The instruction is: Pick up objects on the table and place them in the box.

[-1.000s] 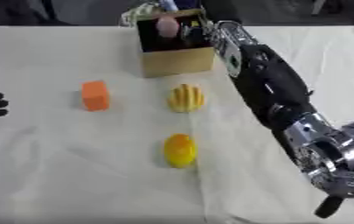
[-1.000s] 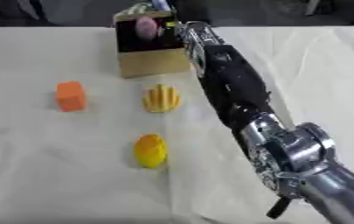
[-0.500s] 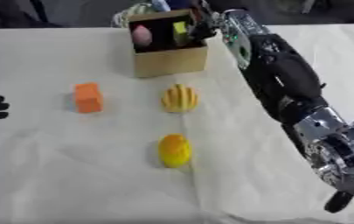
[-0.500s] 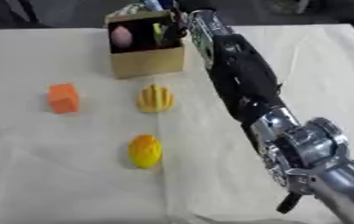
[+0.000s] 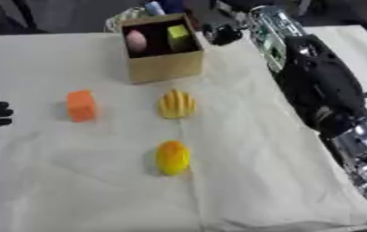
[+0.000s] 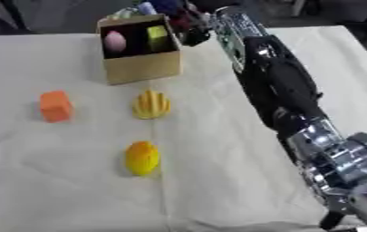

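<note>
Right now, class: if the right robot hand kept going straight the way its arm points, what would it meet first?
Probably nothing on the table: the right robot hand sits beside the cardboard box, just right of its far corner, pointing toward the dark clutter beyond the table edge. Depth is unclear.

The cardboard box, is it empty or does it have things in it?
Not empty. The open-topped cardboard box holds a pink egg-shaped object and a yellow-green block.

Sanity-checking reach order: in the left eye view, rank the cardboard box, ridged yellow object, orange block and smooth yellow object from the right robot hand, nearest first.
Right robot hand is at the table's far side.
1. Cardboard box, just to its left.
2. Ridged yellow object, mid-table.
3. Orange block, far left.
4. Smooth yellow object, closest to the robot.
</note>
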You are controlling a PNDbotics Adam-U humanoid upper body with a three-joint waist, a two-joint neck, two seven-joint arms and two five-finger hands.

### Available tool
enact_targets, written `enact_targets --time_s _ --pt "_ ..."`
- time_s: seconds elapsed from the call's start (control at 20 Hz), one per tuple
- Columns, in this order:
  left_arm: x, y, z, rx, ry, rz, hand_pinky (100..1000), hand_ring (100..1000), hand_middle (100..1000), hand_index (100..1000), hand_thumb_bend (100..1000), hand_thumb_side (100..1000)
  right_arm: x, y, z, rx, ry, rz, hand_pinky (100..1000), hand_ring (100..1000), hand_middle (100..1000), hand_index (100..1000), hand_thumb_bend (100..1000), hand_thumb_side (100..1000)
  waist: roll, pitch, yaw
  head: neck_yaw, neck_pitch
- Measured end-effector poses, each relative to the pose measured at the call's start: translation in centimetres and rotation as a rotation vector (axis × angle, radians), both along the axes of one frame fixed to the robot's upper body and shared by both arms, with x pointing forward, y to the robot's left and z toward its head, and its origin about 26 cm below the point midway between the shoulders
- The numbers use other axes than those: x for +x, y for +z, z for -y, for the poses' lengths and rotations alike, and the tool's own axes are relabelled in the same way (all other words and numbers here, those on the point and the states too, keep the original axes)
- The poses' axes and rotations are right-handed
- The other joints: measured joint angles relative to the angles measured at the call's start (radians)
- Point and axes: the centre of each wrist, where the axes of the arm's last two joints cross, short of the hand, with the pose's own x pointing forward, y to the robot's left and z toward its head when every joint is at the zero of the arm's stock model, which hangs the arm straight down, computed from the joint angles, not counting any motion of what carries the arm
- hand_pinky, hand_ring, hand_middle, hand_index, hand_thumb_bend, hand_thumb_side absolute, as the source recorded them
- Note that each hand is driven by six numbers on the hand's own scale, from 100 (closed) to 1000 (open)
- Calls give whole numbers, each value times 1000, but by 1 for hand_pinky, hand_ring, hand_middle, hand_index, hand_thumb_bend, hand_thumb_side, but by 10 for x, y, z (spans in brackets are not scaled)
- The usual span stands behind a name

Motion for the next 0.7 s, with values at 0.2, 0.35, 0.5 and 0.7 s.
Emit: enact_targets --time_s 0.2,0.35,0.5,0.7 --pt "-1 -2 -1 2 5 -5 692 671 626 788 100 821 -15 -11 0 -49 113 -56 748 764 783 1000 100 564 0 -2 -8 7 0" --pt "-1 -2 -1 3 5 -6 692 671 625 788 100 821 -22 -21 -3 -78 193 -117 747 767 787 1000 100 612 0 -3 -7 9 0" --pt "-1 -2 -1 3 4 -6 691 671 625 788 100 821 -24 -29 -7 -95 265 -188 748 768 789 1000 100 627 0 -3 -4 10 0" --pt "-1 -2 -1 4 2 -5 691 671 625 788 100 820 -25 -35 -19 -86 338 -274 746 767 788 1000 100 645 0 -3 -1 10 0"
